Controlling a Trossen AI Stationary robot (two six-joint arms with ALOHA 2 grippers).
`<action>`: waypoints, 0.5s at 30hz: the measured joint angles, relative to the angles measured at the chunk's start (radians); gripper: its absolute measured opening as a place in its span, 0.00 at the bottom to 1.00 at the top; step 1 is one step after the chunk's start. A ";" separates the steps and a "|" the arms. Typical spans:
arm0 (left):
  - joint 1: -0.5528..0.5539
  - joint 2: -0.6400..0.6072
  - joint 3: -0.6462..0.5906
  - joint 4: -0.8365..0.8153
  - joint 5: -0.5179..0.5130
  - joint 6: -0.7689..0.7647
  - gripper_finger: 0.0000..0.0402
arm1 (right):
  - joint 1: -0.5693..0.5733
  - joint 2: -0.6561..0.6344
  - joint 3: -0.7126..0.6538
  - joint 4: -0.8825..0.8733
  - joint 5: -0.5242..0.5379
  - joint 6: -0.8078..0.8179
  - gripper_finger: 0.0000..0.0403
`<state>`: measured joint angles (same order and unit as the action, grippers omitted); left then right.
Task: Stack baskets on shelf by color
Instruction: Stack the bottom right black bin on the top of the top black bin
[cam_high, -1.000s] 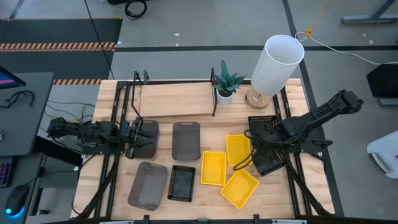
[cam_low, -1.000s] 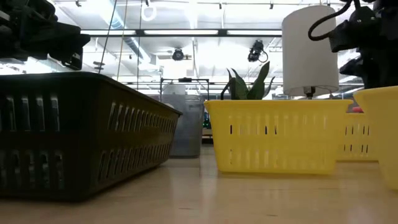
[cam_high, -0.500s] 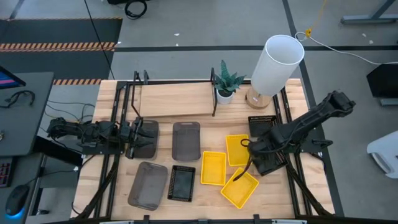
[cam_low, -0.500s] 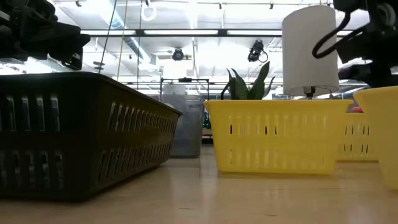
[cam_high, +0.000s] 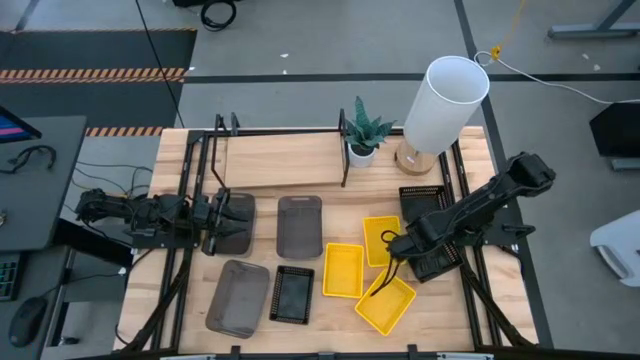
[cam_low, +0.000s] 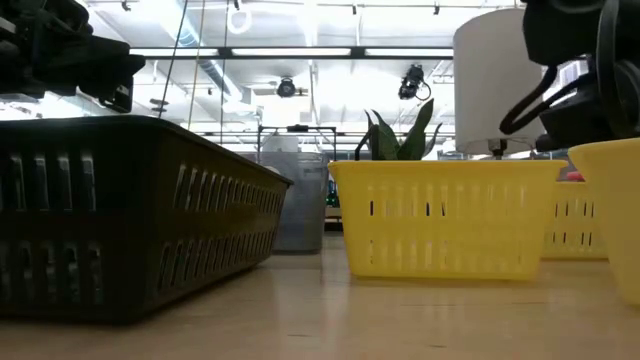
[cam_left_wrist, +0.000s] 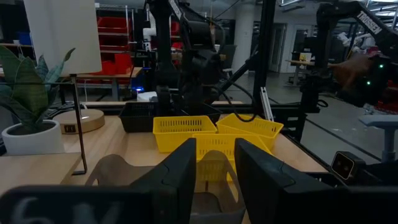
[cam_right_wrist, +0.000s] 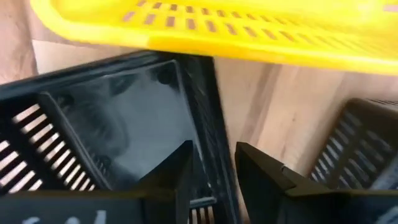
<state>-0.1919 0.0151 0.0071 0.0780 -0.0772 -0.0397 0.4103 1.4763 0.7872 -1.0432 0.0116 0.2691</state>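
Observation:
Three yellow baskets (cam_high: 343, 270) (cam_high: 385, 303) (cam_high: 378, 238) lie on the table's right half. Three grey ones (cam_high: 298, 225) (cam_high: 238, 297) and a small black one (cam_high: 293, 295) lie on its left half. The shelf (cam_high: 280, 160) runs along the far side. My right gripper (cam_right_wrist: 214, 177) points down beside the far yellow basket (cam_right_wrist: 205, 28). It is open, with its fingers on either side of a black basket's side wall (cam_right_wrist: 208, 124). My left gripper (cam_left_wrist: 214, 168) waits at the left, open and level. My right gripper comes from above, its two fingers (cam_right_wrist: 267, 180) on either side of the black basket's side wall (cam_right_wrist: 211, 143) near a corner. The basket rests on the table. I cannot tell whether the fingers touch the wall.
A white lamp (cam_high: 445, 100) and a potted plant (cam_high: 365, 135) stand at the shelf's right end. Another black basket (cam_high: 420, 200) lies behind my right arm. Black frame rails (cam_high: 185, 250) run along both sides of the table. In the low view a dark basket (cam_low: 130, 220) fills the left.
My right gripper has gone down and toward the table's left and near edges, to a black basket, and its wrist has rolled. The baskets have stayed where they were.

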 joint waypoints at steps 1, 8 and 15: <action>0.000 0.000 0.000 0.000 0.000 0.000 0.29 | 0.000 0.010 0.000 0.005 -0.004 -0.003 0.29; 0.000 0.000 0.000 0.000 0.000 0.000 0.29 | 0.000 0.057 -0.002 0.032 -0.006 -0.007 0.20; 0.000 0.000 0.000 0.000 0.000 0.000 0.29 | 0.001 0.077 -0.002 0.048 -0.014 -0.011 0.07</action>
<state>-0.1918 0.0151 0.0071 0.0780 -0.0771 -0.0399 0.4114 1.5533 0.7853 -0.9954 -0.0019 0.2585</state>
